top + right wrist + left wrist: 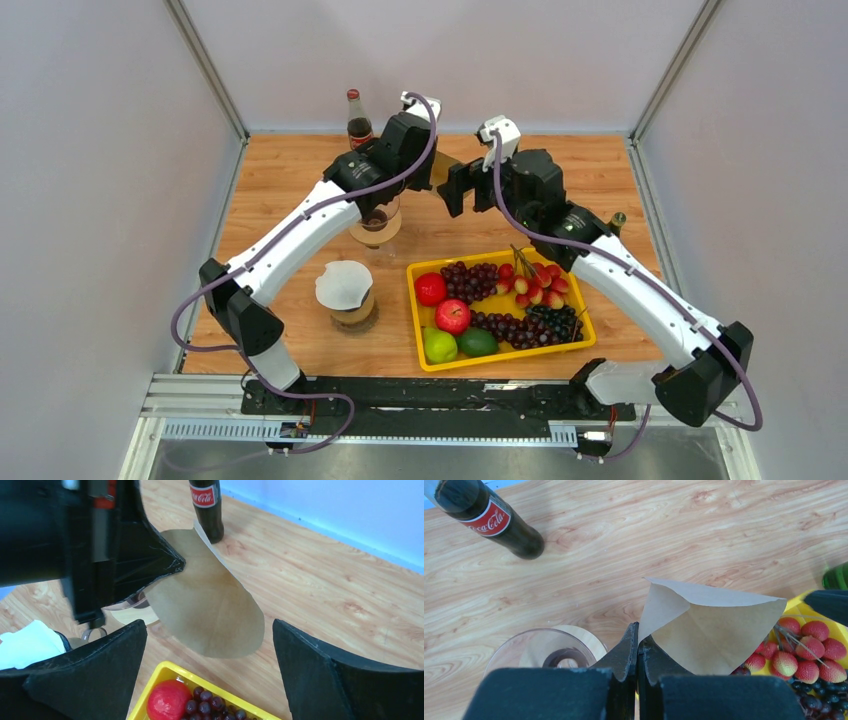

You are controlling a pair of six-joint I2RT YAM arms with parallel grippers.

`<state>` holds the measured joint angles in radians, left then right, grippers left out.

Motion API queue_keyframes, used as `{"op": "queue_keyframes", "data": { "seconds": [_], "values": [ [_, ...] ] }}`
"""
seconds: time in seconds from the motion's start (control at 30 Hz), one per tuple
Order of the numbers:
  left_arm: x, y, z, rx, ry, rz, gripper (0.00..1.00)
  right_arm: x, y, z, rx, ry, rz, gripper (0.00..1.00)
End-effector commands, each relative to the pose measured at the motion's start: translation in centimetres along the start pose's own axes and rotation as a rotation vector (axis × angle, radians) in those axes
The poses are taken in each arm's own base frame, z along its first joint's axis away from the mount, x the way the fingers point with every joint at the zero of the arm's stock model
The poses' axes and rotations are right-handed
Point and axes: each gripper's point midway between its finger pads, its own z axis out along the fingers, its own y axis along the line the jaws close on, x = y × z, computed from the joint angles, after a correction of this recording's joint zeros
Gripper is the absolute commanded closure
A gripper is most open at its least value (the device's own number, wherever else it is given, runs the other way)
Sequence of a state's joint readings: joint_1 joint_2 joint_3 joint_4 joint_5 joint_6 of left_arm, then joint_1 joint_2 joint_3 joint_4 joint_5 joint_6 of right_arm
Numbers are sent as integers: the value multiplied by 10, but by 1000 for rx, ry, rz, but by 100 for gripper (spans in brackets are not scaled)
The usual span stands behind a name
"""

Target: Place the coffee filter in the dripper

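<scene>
The left gripper [638,639] has its jaws pinched shut on a corner of the brown paper coffee filter [711,630]. The filter hangs in the air to the right of the glass dripper [546,650], above the worktop [674,530], and is not in the dripper. The right gripper [207,630] faces the filter from the side away from the dripper, jaws spread wide and holding nothing. A cola bottle [489,517] stands beyond the dripper. On the dripper's near side sits a cup topped with white paper [343,283], and to its near right a yellow fruit tray [500,355].
</scene>
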<state>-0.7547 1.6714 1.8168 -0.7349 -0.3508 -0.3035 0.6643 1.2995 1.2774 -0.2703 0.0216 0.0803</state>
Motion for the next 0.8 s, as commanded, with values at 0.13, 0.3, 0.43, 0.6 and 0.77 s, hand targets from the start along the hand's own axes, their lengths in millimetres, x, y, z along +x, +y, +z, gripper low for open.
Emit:
{"op": "queue_keyframes", "data": {
  "seconds": [0.13,0.3,0.43,0.6,0.77],
  "values": [
    [-19,19,2,-5,-22,-45,100,-50,-29,-38,156,-206,71,0],
    [-23,39,-10,-51,-37,-73,100,-34,-77,-52,407,-211,97,0],
    [-25,47,-26,-63,-58,-96,100,-9,-108,-53,521,-173,126,0],
    [-15,65,-55,-109,-55,-134,100,13,-129,-49,533,-133,174,0],
    [12,80,-80,-119,-14,-191,100,23,-140,-47,554,-107,169,0]
  ]
}}
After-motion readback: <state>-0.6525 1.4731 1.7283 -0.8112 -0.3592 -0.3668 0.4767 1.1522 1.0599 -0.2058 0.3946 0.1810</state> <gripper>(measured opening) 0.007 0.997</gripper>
